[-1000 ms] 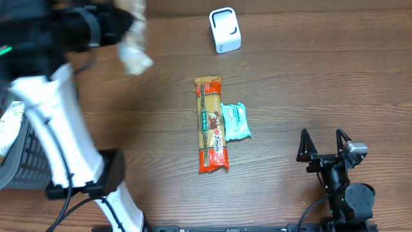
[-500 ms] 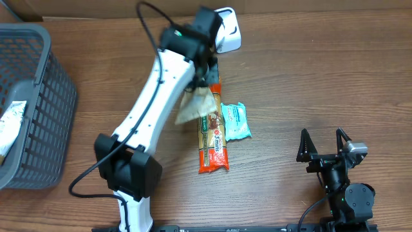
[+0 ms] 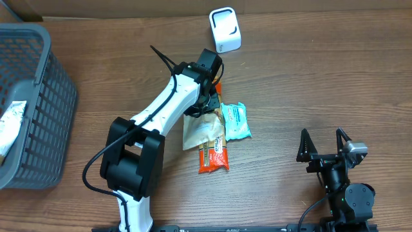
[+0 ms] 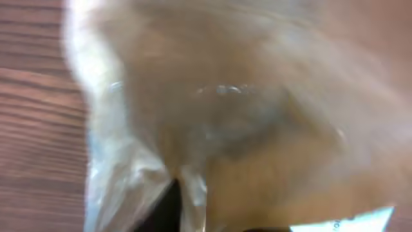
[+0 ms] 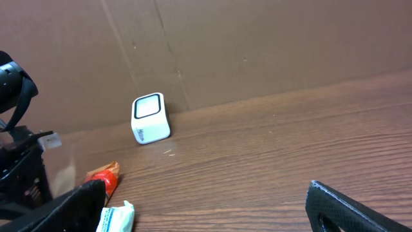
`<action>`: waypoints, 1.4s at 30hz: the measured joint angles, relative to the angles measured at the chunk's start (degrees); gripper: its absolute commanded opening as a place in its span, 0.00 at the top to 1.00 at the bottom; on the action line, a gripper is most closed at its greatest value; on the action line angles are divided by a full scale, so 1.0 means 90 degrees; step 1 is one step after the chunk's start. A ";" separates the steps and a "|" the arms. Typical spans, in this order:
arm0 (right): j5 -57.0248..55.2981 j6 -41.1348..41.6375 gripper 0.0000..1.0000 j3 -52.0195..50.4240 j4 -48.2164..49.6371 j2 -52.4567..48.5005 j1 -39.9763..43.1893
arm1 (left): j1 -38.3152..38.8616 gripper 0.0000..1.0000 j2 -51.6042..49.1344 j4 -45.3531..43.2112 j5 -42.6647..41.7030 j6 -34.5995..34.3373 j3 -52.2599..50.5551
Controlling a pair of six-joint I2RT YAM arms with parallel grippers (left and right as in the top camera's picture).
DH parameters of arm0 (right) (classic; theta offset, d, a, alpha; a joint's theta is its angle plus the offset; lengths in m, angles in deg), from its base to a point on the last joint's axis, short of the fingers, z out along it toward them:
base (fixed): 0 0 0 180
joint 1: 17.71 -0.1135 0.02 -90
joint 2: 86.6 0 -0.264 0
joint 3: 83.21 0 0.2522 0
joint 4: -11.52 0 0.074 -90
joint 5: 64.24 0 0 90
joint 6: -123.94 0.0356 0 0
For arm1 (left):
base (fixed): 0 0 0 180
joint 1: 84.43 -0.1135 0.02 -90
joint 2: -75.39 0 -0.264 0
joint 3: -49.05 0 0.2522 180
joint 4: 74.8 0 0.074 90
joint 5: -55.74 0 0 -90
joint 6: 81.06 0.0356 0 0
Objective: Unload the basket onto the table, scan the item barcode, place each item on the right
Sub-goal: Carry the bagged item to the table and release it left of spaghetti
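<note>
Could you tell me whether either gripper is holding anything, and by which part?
Right gripper: nothing. Left gripper sits at the upper edge of the tan pouch; whether it grips cannot be told.

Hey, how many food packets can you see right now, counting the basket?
4. A tan pouch overlaps the long orange packet mid-table, a teal packet lies beside them, and a white one sits in the basket; others may be hidden there.

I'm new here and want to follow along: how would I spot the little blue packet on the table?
At the middle of the wooden table lies a long orange-red pack. The light-blue packet lies just beside its right edge in the overhead view. It is the only pale blue item, far shorter than that pack, on the side opposite the tan bag.
</note>
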State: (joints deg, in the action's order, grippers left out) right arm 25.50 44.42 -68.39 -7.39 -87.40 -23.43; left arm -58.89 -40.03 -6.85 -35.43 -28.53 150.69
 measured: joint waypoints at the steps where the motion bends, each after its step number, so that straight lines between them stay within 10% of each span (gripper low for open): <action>1: 0.0000 0.0000 0.00 0.0000 -0.0002 0.0000 0.0000 | 0.0000 0.00 0.0000 -0.0010 -0.0066 0.0012 -0.0005; 10: 0.0000 0.0002 0.00 0.0000 -0.0002 0.0000 0.0000 | 0.0041 0.01 0.0000 0.0532 -0.0221 0.0323 0.0289; 21: 0.0000 -0.0002 0.00 0.0000 0.0000 0.0000 0.0000 | -0.0359 0.01 0.0707 0.2283 0.0308 0.1054 0.3701; 33: 0.0000 0.0000 0.00 0.0000 0.0000 0.0000 0.0000 | -0.4541 0.00 0.1892 0.4187 0.0563 0.1353 0.5314; 42: 0.0000 0.0000 0.00 0.0000 -0.0002 0.0000 0.0000 | -0.6686 0.00 0.1882 0.3580 0.0665 0.0474 0.4592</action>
State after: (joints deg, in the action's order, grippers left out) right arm 25.50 44.42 -68.39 -7.41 -87.40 -23.43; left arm -119.06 -23.09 25.37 -29.44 -24.27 192.02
